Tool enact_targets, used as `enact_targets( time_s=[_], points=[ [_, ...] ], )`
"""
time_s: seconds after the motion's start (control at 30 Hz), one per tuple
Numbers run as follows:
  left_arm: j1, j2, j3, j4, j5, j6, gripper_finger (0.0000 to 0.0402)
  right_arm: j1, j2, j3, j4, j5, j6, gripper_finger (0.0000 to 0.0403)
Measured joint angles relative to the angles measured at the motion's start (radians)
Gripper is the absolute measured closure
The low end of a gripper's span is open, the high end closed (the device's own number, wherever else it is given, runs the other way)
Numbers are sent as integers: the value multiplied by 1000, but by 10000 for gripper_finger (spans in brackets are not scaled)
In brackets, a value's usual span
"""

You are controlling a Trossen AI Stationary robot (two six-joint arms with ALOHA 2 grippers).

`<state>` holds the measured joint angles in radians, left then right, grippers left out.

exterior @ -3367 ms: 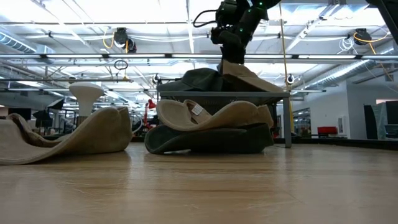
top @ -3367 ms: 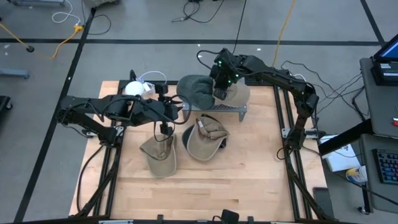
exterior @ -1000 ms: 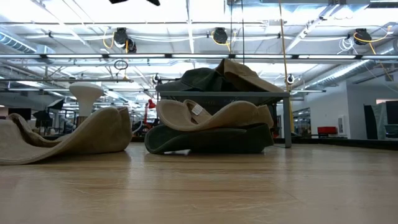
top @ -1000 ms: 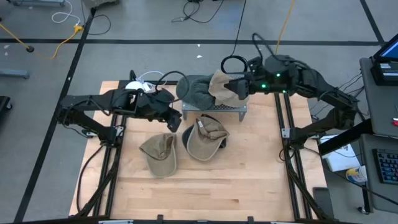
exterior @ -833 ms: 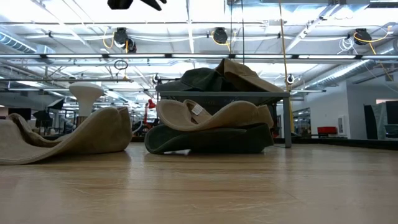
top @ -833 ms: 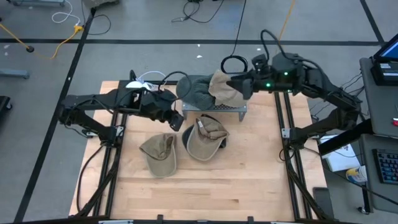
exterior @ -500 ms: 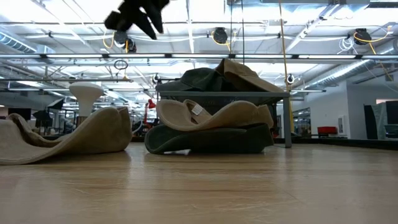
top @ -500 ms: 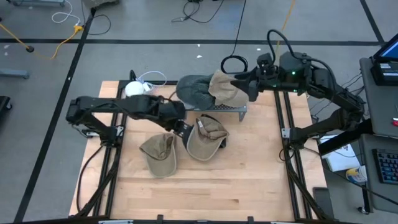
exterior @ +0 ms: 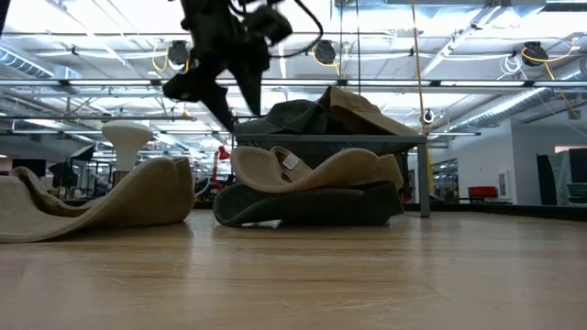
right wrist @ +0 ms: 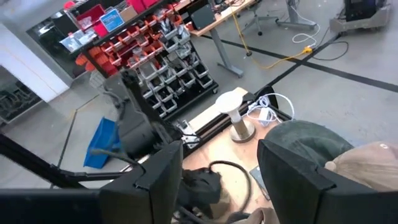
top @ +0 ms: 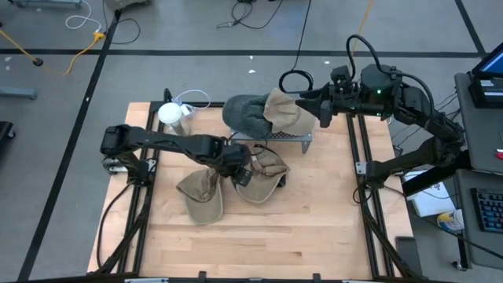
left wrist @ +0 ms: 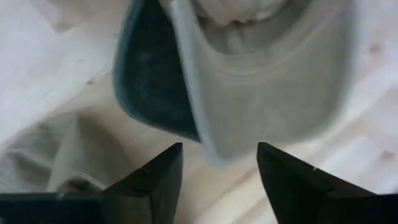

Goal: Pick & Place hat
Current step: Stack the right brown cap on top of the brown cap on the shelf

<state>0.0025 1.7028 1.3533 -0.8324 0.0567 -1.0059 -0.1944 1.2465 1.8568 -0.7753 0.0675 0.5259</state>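
Left gripper (top: 240, 171) is down low over the middle of the table (top: 314, 228), fingers spread apart with nothing between them, poised right above the stacked pair of hats. In the left wrist view the two dark fingers (left wrist: 152, 180) frame the edge of the tan hat (left wrist: 267, 93) and the dark hat (left wrist: 152, 81) tucked under it on the wood. From above, that tan hat (top: 263, 177) lies at the table's centre, the dark one peeking out beneath it, and the gripper hangs over its left edge

Just left of the pair, a 3rd hat, another tan cap (top: 202, 195), lies flat on the table, nearer the front. From table height it sags at the left (exterior: 101, 202), while the stacked pair sits centre (exterior: 312, 188)

Behind them stands the metal rack (top: 271, 138), carrying a dark green hat (top: 245, 114) and a beige hat (top: 287, 114) draped side by side on top

Right gripper (top: 322, 106) hovers off at the far right, beside the rack's right end, jaws held apart and empty. A white lamp-like stand (top: 170, 114) sits at the far left corner
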Motion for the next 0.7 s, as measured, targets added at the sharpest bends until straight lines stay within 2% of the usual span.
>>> enact_targets(
  time_s=[0.2, 0.4, 0.53, 0.7],
  points=[
    [4, 78, 0, 32, -12, -10, 166, 0, -6, 0, 0, -56, -18, 202],
    [3, 132, 0, 91, -4, 2, 180, 0, -6, 0, -3, -73, -22, 202],
    [3, 134, 0, 79, -5, 1, 243, 0, -11, 0, -2, -73, -22, 202],
    [3, 133, 0, 80, -5, -3, 363, 0, -16, 0, 1, -72, -23, 202]
  ],
)
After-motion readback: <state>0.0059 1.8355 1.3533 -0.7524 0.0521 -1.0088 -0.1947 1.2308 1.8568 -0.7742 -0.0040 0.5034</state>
